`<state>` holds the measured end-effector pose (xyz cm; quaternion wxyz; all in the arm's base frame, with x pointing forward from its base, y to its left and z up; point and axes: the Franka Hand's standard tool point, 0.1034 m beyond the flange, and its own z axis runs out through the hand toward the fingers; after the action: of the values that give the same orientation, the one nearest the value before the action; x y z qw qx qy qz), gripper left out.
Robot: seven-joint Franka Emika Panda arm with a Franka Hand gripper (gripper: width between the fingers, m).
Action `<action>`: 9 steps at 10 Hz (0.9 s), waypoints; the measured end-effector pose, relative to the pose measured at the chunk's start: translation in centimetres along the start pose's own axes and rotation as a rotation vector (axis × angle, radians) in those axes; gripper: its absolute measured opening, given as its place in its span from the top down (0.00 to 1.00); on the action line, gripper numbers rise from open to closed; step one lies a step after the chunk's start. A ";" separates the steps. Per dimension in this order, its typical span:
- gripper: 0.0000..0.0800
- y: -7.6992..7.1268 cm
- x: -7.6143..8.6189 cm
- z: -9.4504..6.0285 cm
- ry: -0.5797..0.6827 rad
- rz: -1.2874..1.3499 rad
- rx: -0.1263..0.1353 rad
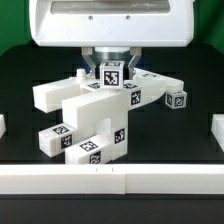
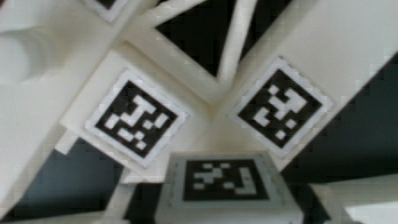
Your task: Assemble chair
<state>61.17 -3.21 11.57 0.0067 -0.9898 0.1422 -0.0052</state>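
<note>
Chair assembly, mid-task. The partly joined chair is shown lying at the middle of the black table, directly under the arm. Its chunky white bars are spread toward the exterior view's left and right, and several square tags are turned to the camera.

The step in hand is judged to be the seating or alignment of an upper tagged block on the cluster of joined parts. Most of the structure appears to be together already.

The gripper is lowered over this block and seems to straddle it. The fingertips are masked by the block and the wrist housing, but the block is gripped, not merely flanked, and the jaws stand partly open around it. In the wrist view tagged white faces and the gripper's fingers on both sides of the block are resolved at close range.

The next move is judged to call for a straight, well-aligned press, with any sideways drag on the loose bars avoided.
</note>
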 end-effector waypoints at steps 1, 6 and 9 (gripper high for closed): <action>0.66 0.0 0.0 0.0 0.000 0.058 0.000; 0.66 -0.2 0.0 0.0 0.000 0.376 0.001; 0.66 -0.3 -0.1 0.0 -0.001 0.580 0.002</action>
<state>61.18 -2.91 11.54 0.0091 -0.9079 0.4192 -0.0026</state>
